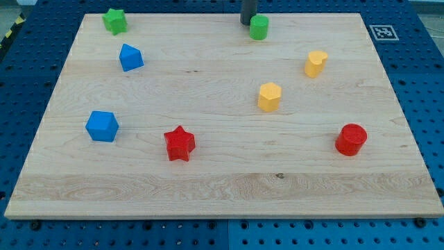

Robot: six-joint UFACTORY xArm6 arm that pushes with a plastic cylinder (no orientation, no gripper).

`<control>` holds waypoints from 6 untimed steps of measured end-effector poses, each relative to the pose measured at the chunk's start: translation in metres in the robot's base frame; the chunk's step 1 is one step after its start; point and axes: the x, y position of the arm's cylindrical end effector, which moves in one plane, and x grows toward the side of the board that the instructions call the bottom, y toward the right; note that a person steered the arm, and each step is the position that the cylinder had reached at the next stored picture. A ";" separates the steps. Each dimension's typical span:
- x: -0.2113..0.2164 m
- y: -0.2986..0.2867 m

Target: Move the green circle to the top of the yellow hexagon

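Observation:
The green circle (259, 27) stands near the top edge of the wooden board, right of centre. My tip (247, 23) is just to its left, touching or almost touching it. The yellow hexagon (270, 96) sits well below the green circle, toward the middle right of the board.
A green star (115, 21) is at the top left. A blue pentagon-like block (130, 57) and a blue cube (103, 126) are on the left. A red star (180, 144) is at lower centre. A yellow heart-like block (316, 63) and a red cylinder (351, 139) are on the right. The board (222, 194) lies on a blue perforated table.

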 end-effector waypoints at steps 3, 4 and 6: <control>0.017 0.025; 0.030 0.032; 0.037 0.032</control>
